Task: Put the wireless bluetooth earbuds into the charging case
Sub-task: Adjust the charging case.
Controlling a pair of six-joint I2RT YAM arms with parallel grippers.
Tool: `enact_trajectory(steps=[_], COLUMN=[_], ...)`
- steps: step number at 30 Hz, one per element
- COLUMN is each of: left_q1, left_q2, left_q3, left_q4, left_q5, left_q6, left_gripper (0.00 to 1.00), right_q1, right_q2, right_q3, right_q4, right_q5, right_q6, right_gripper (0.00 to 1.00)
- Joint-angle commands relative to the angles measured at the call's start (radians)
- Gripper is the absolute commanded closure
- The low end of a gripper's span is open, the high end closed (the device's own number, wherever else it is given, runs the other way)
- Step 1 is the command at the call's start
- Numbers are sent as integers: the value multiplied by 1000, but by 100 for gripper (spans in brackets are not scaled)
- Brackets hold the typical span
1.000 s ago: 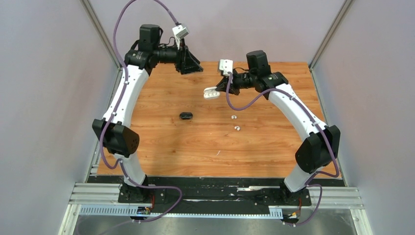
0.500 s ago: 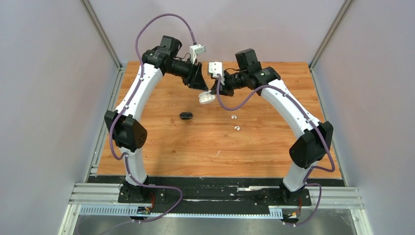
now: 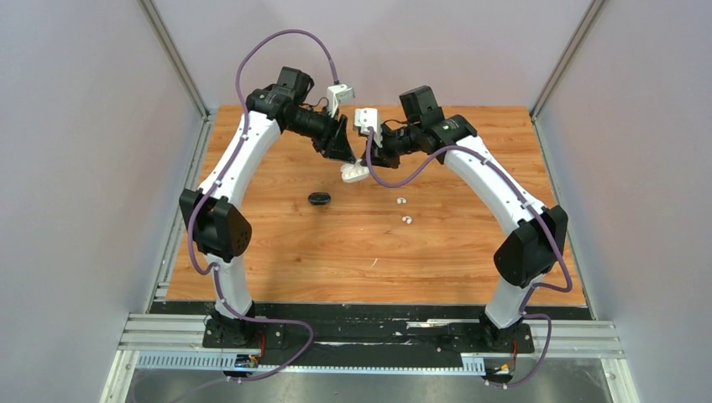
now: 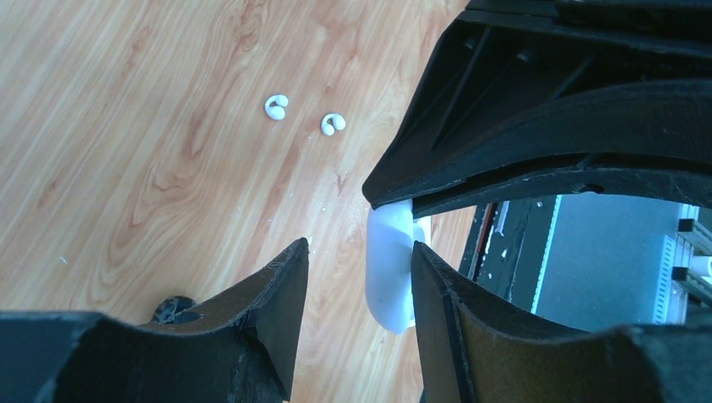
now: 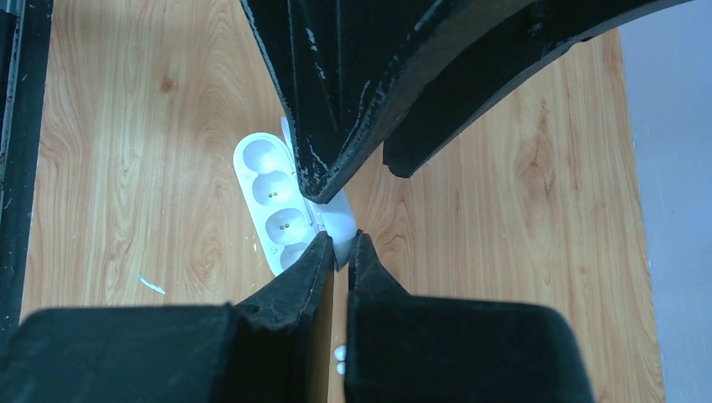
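My right gripper (image 5: 340, 238) is shut on the lid of an open white charging case (image 5: 275, 204) and holds it above the table (image 3: 354, 173). Its sockets are empty. My left gripper (image 4: 357, 252) is open with its jaws on either side of the case (image 4: 388, 273); the right finger (image 4: 437, 285) touches it and the left finger stands apart. Two white earbuds (image 3: 400, 201) (image 3: 407, 220) lie on the table, also in the left wrist view (image 4: 275, 106) (image 4: 332, 124). No black earbuds show.
A shut black case (image 3: 318, 198) lies on the wooden table (image 3: 453, 252) left of the white earbuds. The two grippers (image 3: 346, 154) (image 3: 371, 158) meet nose to nose near the table's back middle. Grey walls stand on both sides.
My left arm has swung from the back left toward the middle and brought its open jaws around the white case. My right gripper has carried the case a little to the left.
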Motion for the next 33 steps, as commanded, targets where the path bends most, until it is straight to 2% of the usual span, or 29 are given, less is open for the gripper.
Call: enact_trajectory(steps=[1, 6, 13, 21, 28, 33], left_q1=[-6, -7, -9, -10, -10, -10], left_q2=[-65, -84, -83, -108, -106, -104], left_q3=[3, -34, -55, -122, -130, -126], left_q4=[-17, 24, 28, 96, 104, 111], left_q5=[40, 57, 38, -14, 8, 24], left_q6=[71, 99, 132, 112, 105, 81], left_gripper=[44, 46, 54, 50, 60, 57], right_q1=[4, 4, 4, 2, 2, 4], right_q2=[20, 39, 48, 43, 42, 38], right_q3=[56, 80, 94, 94, 93, 92], right_q4=[13, 8, 9, 10, 9, 11], right_q5=[-10, -29, -42, -59, -58, -58], right_q6=[46, 94, 126, 133, 131, 119], right_gripper=[100, 100, 100, 100, 100, 100])
